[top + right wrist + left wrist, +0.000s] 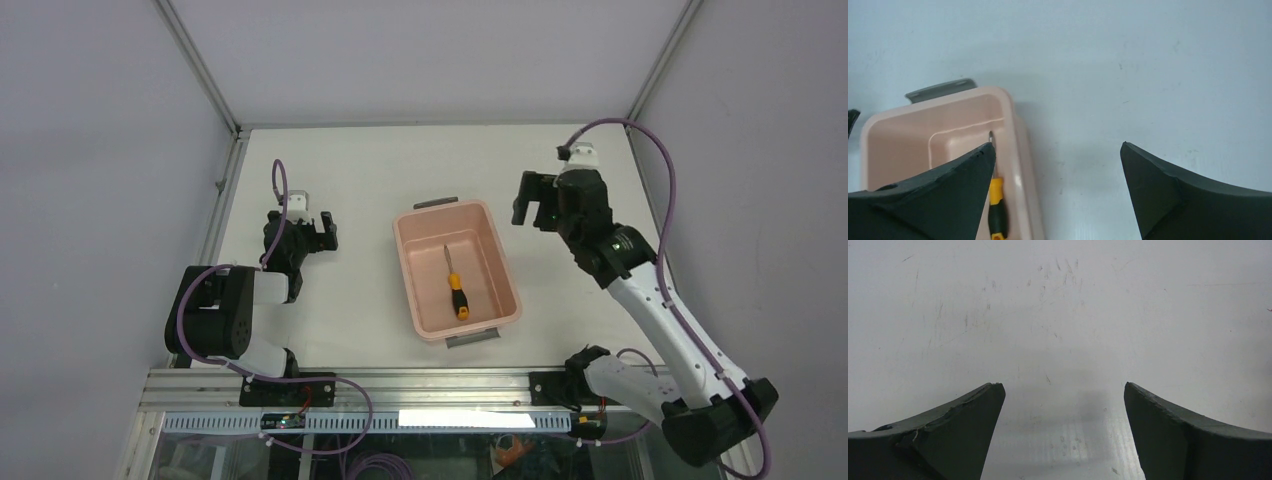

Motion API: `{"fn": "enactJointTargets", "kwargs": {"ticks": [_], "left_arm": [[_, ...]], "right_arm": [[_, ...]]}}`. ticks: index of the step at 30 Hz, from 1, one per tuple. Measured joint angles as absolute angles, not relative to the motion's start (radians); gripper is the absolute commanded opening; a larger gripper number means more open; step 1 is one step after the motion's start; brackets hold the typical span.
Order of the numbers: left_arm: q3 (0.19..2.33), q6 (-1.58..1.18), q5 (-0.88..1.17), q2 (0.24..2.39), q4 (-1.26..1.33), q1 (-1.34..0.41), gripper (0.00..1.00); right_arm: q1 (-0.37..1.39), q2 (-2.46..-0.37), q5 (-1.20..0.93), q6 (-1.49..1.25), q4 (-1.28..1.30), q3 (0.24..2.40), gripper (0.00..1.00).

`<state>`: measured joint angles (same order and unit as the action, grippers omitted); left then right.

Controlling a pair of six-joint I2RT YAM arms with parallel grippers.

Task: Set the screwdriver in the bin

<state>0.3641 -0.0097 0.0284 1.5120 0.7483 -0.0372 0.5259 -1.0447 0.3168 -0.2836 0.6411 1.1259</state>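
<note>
The screwdriver (455, 285) lies on the floor of the salmon-pink bin (412, 275), its orange-and-black handle toward the near end and its silver tip pointing away. In the right wrist view the screwdriver (997, 205) shows beside the bin's right wall (1018, 150), partly behind my left finger. My right gripper (534, 203) hangs open and empty above the table, just right of the bin's far corner. Well left of the bin, my left gripper (322, 231) rests low, open over bare tabletop with nothing between its fingers (968, 430).
The bin has a grey handle at its far end (436, 203) and one at its near end (472, 340). Enclosure walls and metal posts border the white table on the left, back and right.
</note>
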Motion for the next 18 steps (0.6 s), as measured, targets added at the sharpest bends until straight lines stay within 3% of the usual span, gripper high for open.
{"fn": "enactJointTargets", "kwargs": {"ticks": [6,13,18], "left_arm": [[0.364,-0.01,0.028,1.512,0.748,-0.037,0.99],[0.364,-0.01,0.028,1.512,0.748,-0.037,0.99],[0.364,-0.01,0.028,1.512,0.748,-0.037,0.99]], "right_arm": [[0.352,-0.87,0.334,-0.244,0.403,0.799,0.99],[0.324,-0.817,0.471,-0.256,0.171,0.442,0.99],[0.324,-0.816,0.511,-0.299,0.109,0.373,0.99]]}}
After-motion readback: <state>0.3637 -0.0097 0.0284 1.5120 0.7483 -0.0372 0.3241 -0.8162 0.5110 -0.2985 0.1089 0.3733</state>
